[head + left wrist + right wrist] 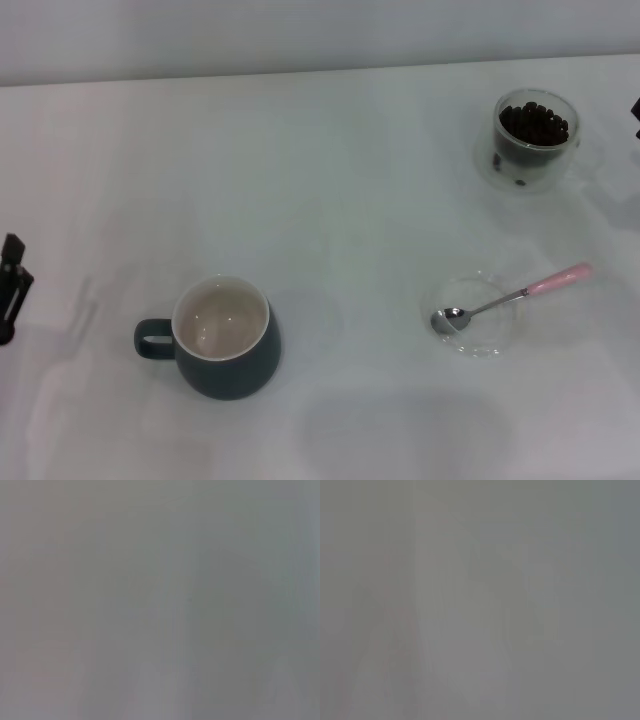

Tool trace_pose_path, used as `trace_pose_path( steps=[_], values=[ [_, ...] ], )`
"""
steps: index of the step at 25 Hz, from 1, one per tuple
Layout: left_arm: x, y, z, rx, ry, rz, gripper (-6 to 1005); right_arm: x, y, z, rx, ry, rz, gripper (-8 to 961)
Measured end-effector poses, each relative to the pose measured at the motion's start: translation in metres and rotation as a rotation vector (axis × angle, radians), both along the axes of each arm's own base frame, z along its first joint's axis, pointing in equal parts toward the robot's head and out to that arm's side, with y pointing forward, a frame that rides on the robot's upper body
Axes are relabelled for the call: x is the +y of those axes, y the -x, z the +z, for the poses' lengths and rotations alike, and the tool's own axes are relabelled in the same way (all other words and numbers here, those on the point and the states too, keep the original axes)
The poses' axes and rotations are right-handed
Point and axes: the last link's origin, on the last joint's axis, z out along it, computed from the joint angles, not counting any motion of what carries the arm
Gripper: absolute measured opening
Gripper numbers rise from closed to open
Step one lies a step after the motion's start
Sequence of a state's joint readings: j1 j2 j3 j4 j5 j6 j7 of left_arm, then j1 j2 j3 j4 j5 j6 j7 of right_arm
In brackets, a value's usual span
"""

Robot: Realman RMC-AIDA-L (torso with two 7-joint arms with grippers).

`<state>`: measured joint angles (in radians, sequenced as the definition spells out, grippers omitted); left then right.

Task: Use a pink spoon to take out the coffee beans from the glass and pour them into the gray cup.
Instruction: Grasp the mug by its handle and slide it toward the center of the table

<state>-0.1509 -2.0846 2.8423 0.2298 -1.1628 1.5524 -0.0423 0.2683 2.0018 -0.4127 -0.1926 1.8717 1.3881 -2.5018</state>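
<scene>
The pink spoon (510,297) lies with its metal bowl in a flat clear dish (473,316) at the right front, its pink handle end pointing back right. The glass (533,138) stands at the back right, filled with dark coffee beans (535,124). The gray cup (222,338) stands upright at the left front, its cream inside bare and its handle toward the left. My left gripper (12,288) shows only as a dark part at the left edge, far from the cup. A sliver of my right gripper (636,110) sits at the right edge beside the glass. Both wrist views show only a grey blur.
The white table (330,190) spreads between the cup and the glass. A pale wall runs along its far edge.
</scene>
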Motion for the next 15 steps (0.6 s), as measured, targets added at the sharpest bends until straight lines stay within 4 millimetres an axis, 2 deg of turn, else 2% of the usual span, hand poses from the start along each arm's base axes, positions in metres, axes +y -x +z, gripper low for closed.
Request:
trace_pose_path(
  steps=[15],
  values=[
    [-0.045, -0.002, -0.018, -0.002, 0.119, -0.039, 800, 0.008, -0.001, 0.016, -0.007, -0.085, -0.014, 855]
  ],
)
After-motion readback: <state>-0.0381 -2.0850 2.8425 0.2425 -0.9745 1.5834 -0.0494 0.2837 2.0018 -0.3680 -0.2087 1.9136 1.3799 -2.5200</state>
